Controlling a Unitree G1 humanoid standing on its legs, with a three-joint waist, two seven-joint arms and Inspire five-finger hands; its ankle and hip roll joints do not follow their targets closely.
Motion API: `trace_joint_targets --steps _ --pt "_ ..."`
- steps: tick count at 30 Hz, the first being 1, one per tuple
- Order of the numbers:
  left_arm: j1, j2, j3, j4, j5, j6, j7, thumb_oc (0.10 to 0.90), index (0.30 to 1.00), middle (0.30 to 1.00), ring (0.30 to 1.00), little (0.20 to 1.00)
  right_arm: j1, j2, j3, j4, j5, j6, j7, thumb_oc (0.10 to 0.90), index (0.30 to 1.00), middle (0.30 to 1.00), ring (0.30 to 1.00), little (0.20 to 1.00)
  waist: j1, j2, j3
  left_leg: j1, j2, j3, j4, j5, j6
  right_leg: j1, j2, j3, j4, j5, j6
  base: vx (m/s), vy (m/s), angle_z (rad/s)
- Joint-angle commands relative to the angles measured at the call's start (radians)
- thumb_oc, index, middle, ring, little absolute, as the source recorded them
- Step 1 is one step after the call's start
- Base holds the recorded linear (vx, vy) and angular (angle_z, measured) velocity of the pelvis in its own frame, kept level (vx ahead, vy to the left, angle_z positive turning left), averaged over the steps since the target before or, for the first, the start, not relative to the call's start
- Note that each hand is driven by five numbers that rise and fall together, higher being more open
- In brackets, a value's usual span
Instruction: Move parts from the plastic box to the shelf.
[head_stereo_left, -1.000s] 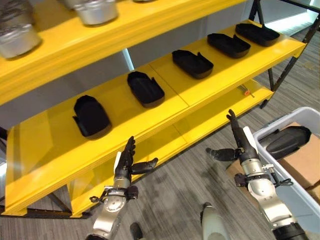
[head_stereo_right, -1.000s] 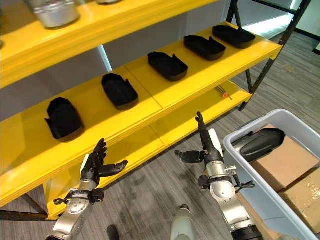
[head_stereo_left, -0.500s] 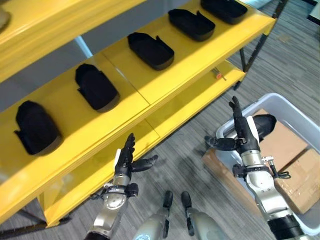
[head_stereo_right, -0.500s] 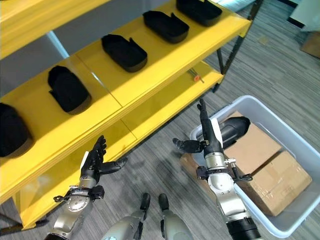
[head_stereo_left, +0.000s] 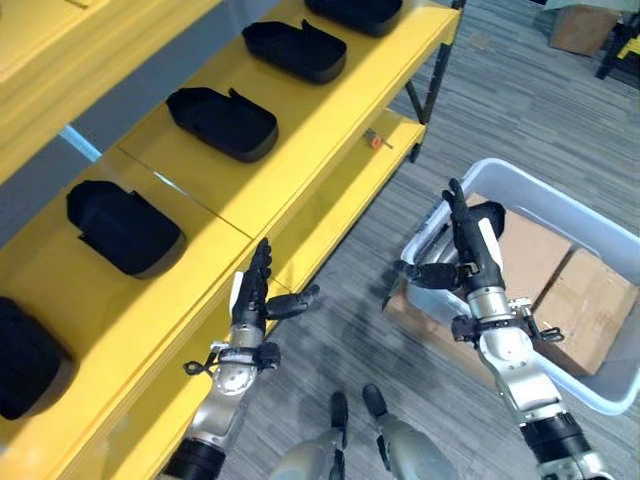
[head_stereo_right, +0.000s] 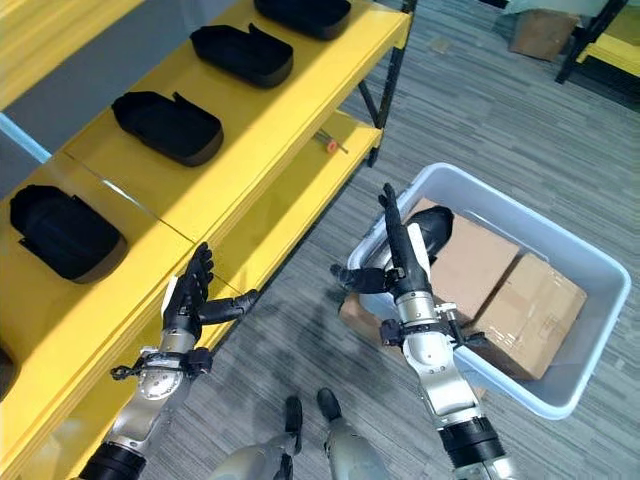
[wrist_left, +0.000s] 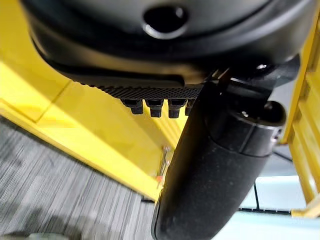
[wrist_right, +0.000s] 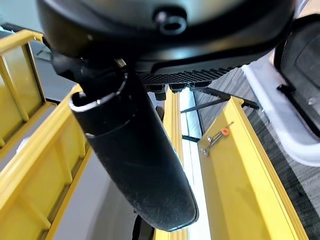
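You are at the pick-up step. From the yellow shelf (head_stereo_left: 330, 120) rightward: the left hand (head_stereo_left: 252, 300) hovers at its edge, fingers straight, empty. The right hand (head_stereo_right: 395, 255), also spread and empty, hangs over the plastic box (head_stereo_right: 590, 270) rim. Reach for the black part (head_stereo_right: 432, 228), probably resting against cardboard boxes (head_stereo_right: 500, 280) that crowd the grasp.
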Motion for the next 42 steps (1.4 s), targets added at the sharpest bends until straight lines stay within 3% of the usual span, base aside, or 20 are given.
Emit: trace_joint_targets --steps 1,3,5,6,11,16,18,19,24,26,27,28,29,30,32,33,34,36,40,42 --pt "-0.021 0.022 0.045 -0.073 0.029 -0.101 0.021 0.900 1.000 1.000 1.000 1.000 -0.068 -0.001 0.003 -0.090 -0.041 -0.102 -0.012 0.900 1.000 1.000 1.000 1.000 0.016 -0.018 -0.070 -0.060 -0.018 -0.033 0.075 -0.050 0.014 0.022 -0.125 -0.242 0.002 0.033 0.010 0.04 -0.033 -1.36" --pt "-0.015 0.020 0.049 -0.066 0.006 -0.100 0.017 0.900 1.000 1.000 1.000 1.000 -0.119 0.018 0.040 -0.060 -0.037 -0.088 -0.004 0.900 1.000 1.000 1.000 1.000 0.013 -0.016 -0.063 -0.026 0.051 0.063 0.068 -0.071 -0.017 -0.035 -0.261 -0.420 -0.070 0.106 0.009 0.14 -0.127 -1.38" --pt "-0.020 0.018 0.052 -0.056 0.002 -0.102 0.020 0.900 1.000 1.000 1.000 1.000 -0.139 0.020 0.048 -0.053 -0.041 -0.085 -0.003 0.900 1.000 1.000 1.000 1.000 0.011 -0.017 -0.054 -0.017 0.066 0.076 0.076 -0.083 -0.024 -0.060 -0.289 -0.441 -0.089 0.138 0.022 0.17 -0.104 -1.45" --pt "-0.021 0.018 0.059 -0.051 0.005 -0.101 0.021 0.900 1.000 1.000 1.000 1.000 -0.155 0.019 0.045 -0.048 -0.053 -0.076 -0.007 0.900 1.000 1.000 1.000 1.000 0.001 -0.029 -0.045 0.015 0.074 0.091 0.076 -0.105 -0.037 -0.080 -0.331 -0.472 -0.159 0.194 0.047 0.15 -0.078 -1.08" --pt "-0.044 0.017 0.048 -0.023 0.045 -0.091 0.034 0.900 1.000 1.000 1.000 1.000 -0.144 0.019 0.022 -0.051 -0.040 -0.074 -0.013 0.900 1.000 1.000 1.000 1.000 -0.019 -0.063 -0.053 0.065 0.074 0.080 0.067 -0.128 -0.061 -0.022 -0.344 -0.506 -0.208 0.219 0.059 0.21 -0.133 -0.16" --pt "-0.088 0.002 0.028 -0.022 0.026 -0.090 0.034 0.900 1.000 1.000 1.000 1.000 -0.107 -0.010 -0.004 -0.048 -0.023 -0.079 -0.032 0.900 1.000 1.000 1.000 1.000 -0.055 -0.062 -0.078 0.093 0.147 0.038 0.138 -0.145 -0.103 0.020 -0.321 -0.588 -0.138 0.134 0.023 0.29 -0.249 0.24" --pt "-0.092 -0.009 0.021 -0.020 0.011 -0.089 0.034 0.900 1.000 1.000 1.000 1.000 -0.101 -0.015 -0.002 -0.046 -0.019 -0.080 -0.037 0.900 1.000 1.000 1.000 1.000 -0.061 -0.060 -0.078 0.088 0.168 0.032 0.198 -0.116 -0.116 0.036 -0.304 -0.600 -0.133 0.113 0.007 0.20 -0.177 0.07" --pt "-0.089 -0.016 0.020 -0.023 -0.003 -0.089 0.030 0.900 1.000 1.000 1.000 1.000 -0.095 -0.020 -0.006 -0.052 -0.019 -0.080 -0.041 0.900 1.000 1.000 1.000 1.000 -0.060 -0.060 -0.073 0.057 0.176 0.024 0.298 -0.076 -0.122 0.060 -0.286 -0.604 -0.138 0.094 -0.014 0.18 -0.170 0.09" --pt "-0.083 -0.021 0.015 -0.029 -0.004 -0.082 0.032 0.900 1.000 1.000 1.000 1.000 -0.079 -0.037 -0.018 -0.063 -0.027 -0.080 -0.048 0.900 1.000 1.000 1.000 1.000 -0.039 -0.089 -0.048 -0.099 0.148 -0.007 0.565 -0.023 -0.135 0.100 -0.273 -0.598 -0.159 0.071 -0.044 0.12 -0.118 0.01" --pt "-0.081 -0.018 0.016 -0.030 -0.008 -0.080 0.036 0.900 1.000 1.000 1.000 1.000 -0.080 -0.039 -0.024 -0.051 -0.036 -0.074 -0.060 0.900 1.000 1.000 1.000 1.000 -0.027 -0.107 -0.042 -0.155 0.160 -0.026 0.493 -0.048 -0.119 0.107 -0.285 -0.577 -0.173 0.076 -0.028 0.15 0.081 -0.16" --pt "-0.073 -0.015 0.029 -0.036 -0.007 -0.081 0.047 0.900 1.000 1.000 1.000 1.000 -0.082 -0.042 -0.038 -0.039 -0.037 -0.075 -0.079 0.900 1.000 1.000 1.000 1.000 -0.015 -0.118 -0.041 -0.154 0.239 -0.049 0.335 -0.052 -0.128 0.123 -0.298 -0.543 -0.193 0.082 0.001 0.16 0.145 -0.14" --pt "-0.073 -0.015 0.029 -0.036 -0.006 -0.081 0.047 0.900 1.000 1.000 1.000 1.000 -0.083 -0.042 -0.038 -0.038 -0.037 -0.076 -0.079 0.900 1.000 1.000 1.000 1.000 -0.014 -0.121 -0.041 -0.149 0.236 -0.046 0.323 -0.043 -0.128 0.122 -0.301 -0.541 -0.194 0.084 0.000 0.21 0.357 -0.02" --pt "-0.072 -0.010 0.043 -0.031 -0.001 -0.085 0.064 0.900 1.000 1.000 1.000 1.000 -0.084 -0.039 -0.046 -0.021 -0.034 -0.077 -0.104 0.900 1.000 1.000 1.000 1.000 0.009 -0.119 -0.038 -0.189 0.314 -0.106 0.162 0.068 -0.165 0.130 -0.321 -0.503 -0.207 0.087 0.025 0.09 0.217 -0.12" --pt "-0.073 -0.011 0.042 -0.031 -0.001 -0.085 0.065 0.900 1.000 1.000 1.000 1.000 -0.085 -0.039 -0.046 -0.020 -0.034 -0.078 -0.106 0.900 1.000 1.000 1.000 1.000 0.009 -0.116 -0.041 -0.178 0.320 -0.105 0.135 0.084 -0.171 0.128 -0.315 -0.505 -0.207 0.087 0.023 0.15 0.317 -0.19" --pt "-0.075 -0.017 0.052 -0.013 -0.009 -0.088 0.076 0.900 1.000 1.000 1.000 1.000 -0.076 -0.041 -0.062 -0.015 -0.034 -0.076 -0.120 0.900 1.000 1.000 1.000 1.000 0.023 -0.087 -0.051 -0.160 0.351 -0.143 0.023 0.145 -0.225 0.157 -0.338 -0.468 -0.242 0.094 0.048 0.17 0.354 -0.49" --pt "-0.076 -0.017 0.051 -0.012 -0.009 -0.089 0.076 0.900 1.000 1.000 1.000 1.000 -0.075 -0.042 -0.062 -0.016 -0.034 -0.076 -0.120 0.900 1.000 1.000 1.000 1.000 0.026 -0.087 -0.049 -0.155 0.352 -0.140 0.022 0.145 -0.226 0.159 -0.337 -0.466 -0.244 0.095 0.048 0.22 0.540 -0.89" --pt "-0.079 -0.019 0.055 -0.004 -0.011 -0.091 0.070 0.900 1.000 1.000 1.000 1.000 -0.067 -0.039 -0.071 -0.014 -0.045 -0.071 -0.111 0.900 1.000 1.000 1.000 1.000 0.021 -0.064 -0.067 -0.120 0.342 -0.082 0.034 0.100 -0.232 0.180 -0.364 -0.453 -0.255 0.108 0.067 0.11 0.277 -0.81" --pt "-0.084 -0.015 0.049 -0.004 -0.006 -0.093 0.068 0.900 1.000 1.000 1.000 1.000 -0.067 -0.036 -0.071 -0.016 -0.050 -0.066 -0.111 0.900 1.000 1.000 1.000 1.000 0.029 -0.067 -0.067 -0.110 0.325 -0.063 0.060 0.079 -0.226 0.188 -0.383 -0.450 -0.256 0.118 0.074 0.16 0.391 -0.82" --pt "-0.104 0.035 0.055 -0.009 0.009 -0.096 0.072 0.900 1.000 1.000 1.000 1.000 -0.068 -0.002 -0.050 -0.024 -0.039 -0.054 -0.083 0.900 1.000 1.000 1.000 1.000 0.029 -0.102 -0.060 -0.088 0.244 0.013 0.139 -0.026 -0.158 0.180 -0.476 -0.410 -0.222 0.184 0.117 0.10 0.326 -0.32" --pt "-0.111 0.042 0.058 -0.009 0.006 -0.098 0.073 0.900 1.000 1.000 1.000 1.000 -0.070 0.003 -0.042 -0.025 -0.039 -0.052 -0.075 0.900 1.000 1.000 1.000 1.000 0.030 -0.113 -0.059 -0.089 0.229 0.023 0.155 -0.042 -0.149 0.172 -0.488 -0.404 -0.220 0.198 0.123 0.03 0.192 -0.34"
